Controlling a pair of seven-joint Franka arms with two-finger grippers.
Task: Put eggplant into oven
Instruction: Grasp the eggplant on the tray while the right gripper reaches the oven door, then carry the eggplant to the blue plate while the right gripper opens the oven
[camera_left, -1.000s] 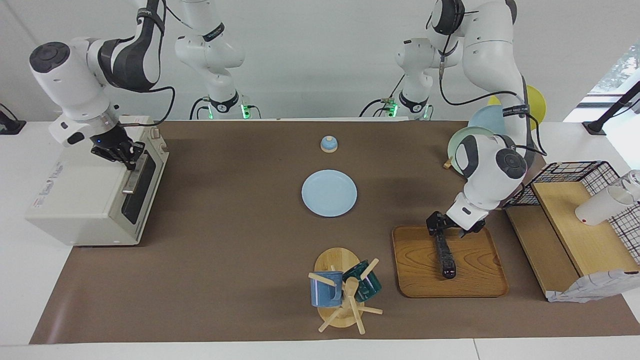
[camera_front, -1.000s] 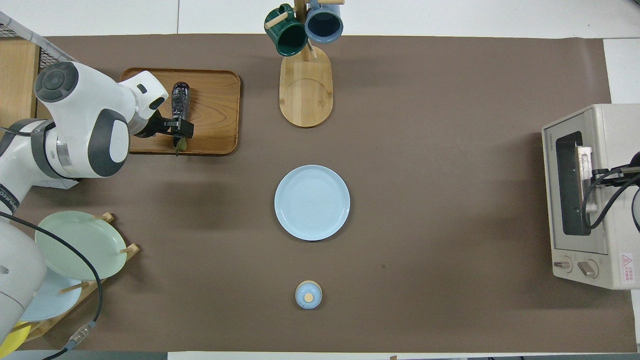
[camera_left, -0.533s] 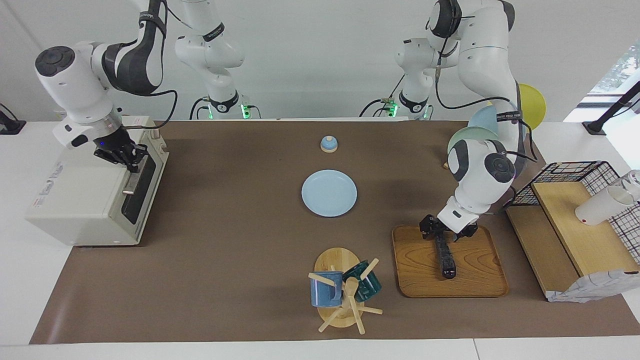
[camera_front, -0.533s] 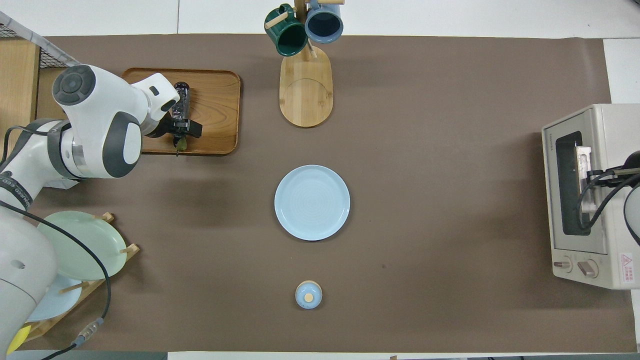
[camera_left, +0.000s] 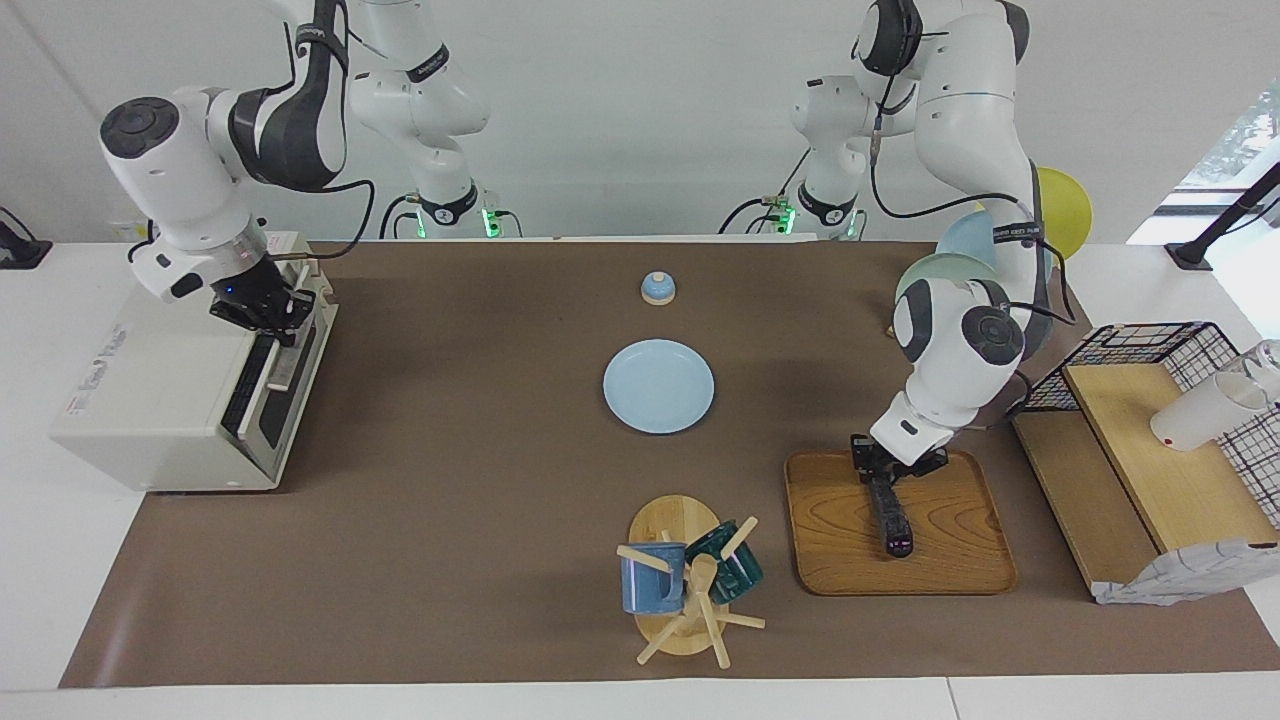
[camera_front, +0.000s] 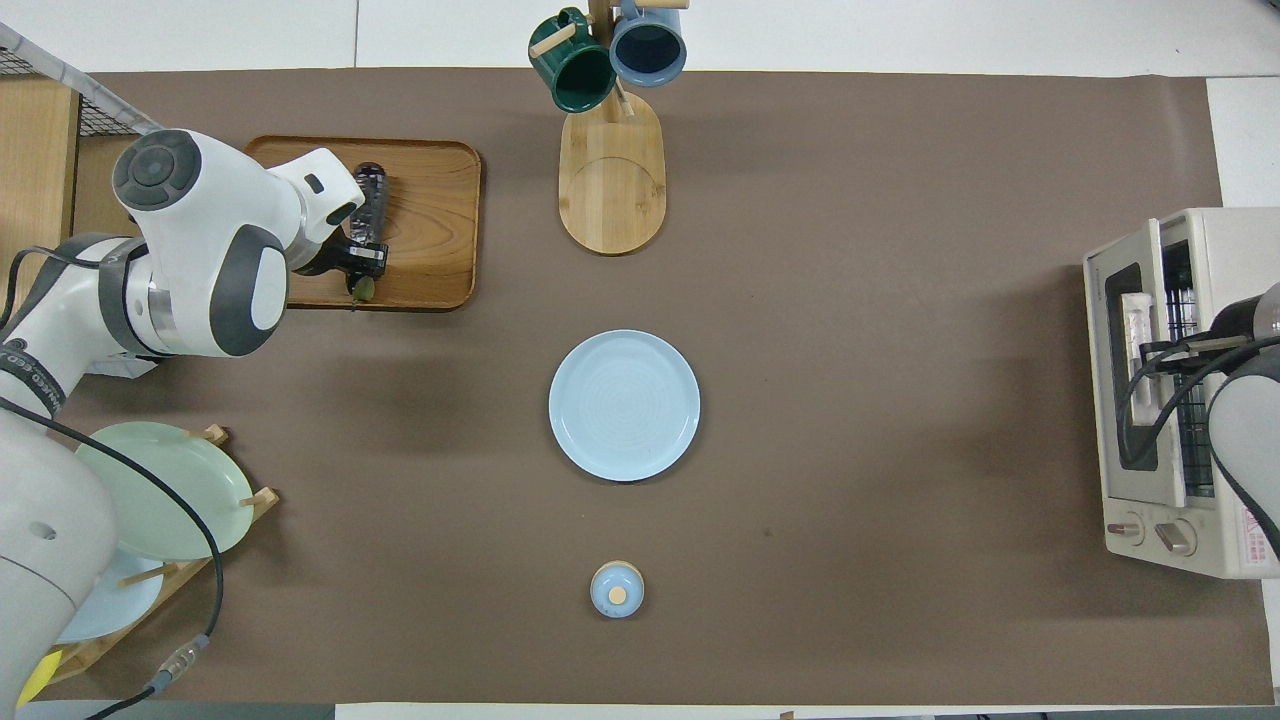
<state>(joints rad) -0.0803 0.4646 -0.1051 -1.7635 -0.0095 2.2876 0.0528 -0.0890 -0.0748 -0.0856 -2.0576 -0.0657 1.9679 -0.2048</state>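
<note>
The left gripper (camera_left: 878, 476) is down on the wooden tray (camera_left: 940, 565) and clamped on the eggplant (camera_left: 893, 520), gripping it near the stem end, the end nearer the robots. The eggplant lies flat on the tray, its length running away from the robots (its rounded tip points to the table's edge). In the overhead view the same grip shows, with the green stem (camera_front: 362, 288) poking out just past the fingers.

The right gripper (camera_left: 283, 322) is at the oven (camera_left: 150, 400), shut and hooked behind the metal bar handle (camera_left: 290, 355) at the top of the door. The door (camera_left: 275, 395) stands tilted out from the top, partly open, so a slot of dark interior and wire rack shows in the overhead view.

Taking the tray as the landmark: the mug stand (camera_left: 680, 590), with a blue mug (camera_left: 650, 580) and a green mug (camera_left: 728, 568) on its pegs, sits beside the tray toward the right arm's end. The pale blue plate (camera_left: 658, 386) is nearer the robots than the tray and also toward the right arm's end; a small blue knobbed lid (camera_left: 657, 288) is nearer the robots still. The oven is well apart from the tray, at the right arm's end of the table. A wire basket (camera_left: 1150, 345) and a wooden shelf (camera_left: 1160, 470) stand beside the tray at the left arm's end, and a plate rack (camera_front: 160, 500) with a green plate is nearer the robots.
</note>
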